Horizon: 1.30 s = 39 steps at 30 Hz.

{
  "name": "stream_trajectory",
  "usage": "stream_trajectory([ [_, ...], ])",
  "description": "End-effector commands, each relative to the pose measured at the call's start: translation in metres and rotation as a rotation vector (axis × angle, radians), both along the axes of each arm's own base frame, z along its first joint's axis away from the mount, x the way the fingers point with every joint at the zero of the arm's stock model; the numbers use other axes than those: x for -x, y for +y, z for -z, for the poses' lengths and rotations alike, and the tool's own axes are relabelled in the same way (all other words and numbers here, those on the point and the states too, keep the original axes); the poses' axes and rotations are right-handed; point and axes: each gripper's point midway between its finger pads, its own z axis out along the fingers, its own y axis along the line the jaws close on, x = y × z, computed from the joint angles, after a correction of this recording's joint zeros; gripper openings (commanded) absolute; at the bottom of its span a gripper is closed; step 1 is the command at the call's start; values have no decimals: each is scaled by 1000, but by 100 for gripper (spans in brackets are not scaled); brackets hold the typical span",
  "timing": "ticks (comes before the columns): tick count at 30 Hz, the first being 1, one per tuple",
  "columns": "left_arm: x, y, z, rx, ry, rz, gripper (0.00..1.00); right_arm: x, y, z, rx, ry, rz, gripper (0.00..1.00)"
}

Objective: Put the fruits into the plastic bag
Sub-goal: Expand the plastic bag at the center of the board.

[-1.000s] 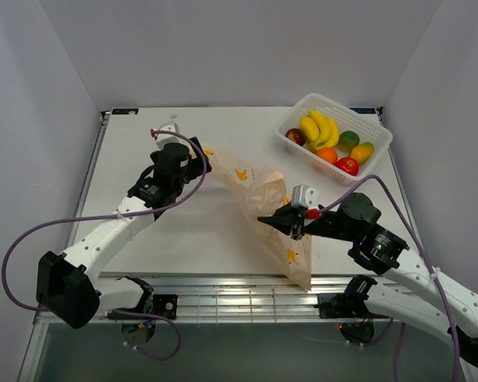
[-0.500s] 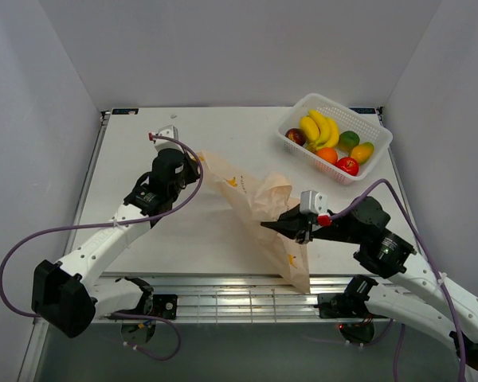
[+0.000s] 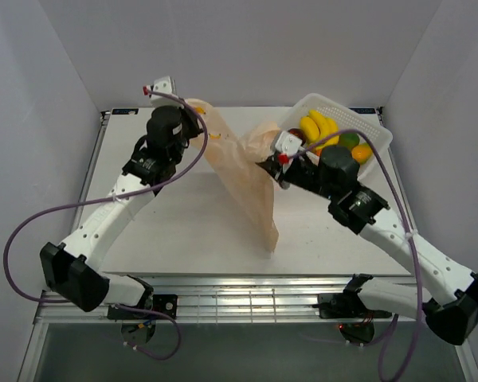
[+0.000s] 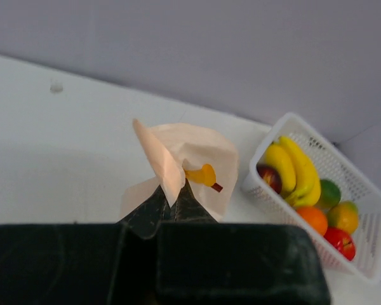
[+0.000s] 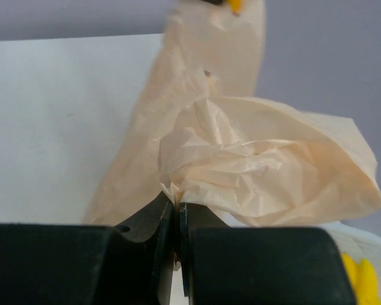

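Note:
The peach-orange plastic bag point(image 3: 247, 179) with printed bananas hangs stretched above the table, held up by both arms. My left gripper point(image 3: 197, 121) is shut on one handle of the plastic bag point(image 4: 178, 159) at the back left. My right gripper point(image 3: 263, 163) is shut on the other side of the plastic bag point(image 5: 254, 165), just left of the basket. The fruits point(image 3: 334, 143) lie in the white basket: a banana bunch point(image 4: 295, 171), an orange, red, dark-red and green pieces.
The white lattice basket point(image 3: 372, 155) stands at the back right corner of the white table point(image 3: 175, 231). Grey walls close in on the left, back and right. Purple cables loop from both arms.
My left gripper shut on the bag's handle and both arms lifted toward the back, raising the bag off the table. The right arm swung up next to the basket.

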Motion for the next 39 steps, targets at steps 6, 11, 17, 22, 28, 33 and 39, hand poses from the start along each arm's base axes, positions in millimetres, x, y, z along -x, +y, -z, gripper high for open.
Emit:
stream_trajectory([
  [6,-30,4,-168,24,-137,-25,0,-105,-63,-164,-191,-240,208,13],
  [11,2,-12,-135,108,-36,107,0,-58,-37,-138,-128,-200,-75,16],
  [17,75,-24,61,175,358,231,0,-27,-40,23,-58,393,-51,48],
  [22,133,-32,103,300,462,316,0,19,-87,131,115,739,182,92],
  [28,158,-24,89,308,392,356,0,46,-124,75,104,626,297,90],
  [33,169,-34,91,328,398,430,0,47,-108,53,106,640,195,90],
  [39,177,-47,79,345,380,504,0,44,-40,66,145,587,108,90],
])
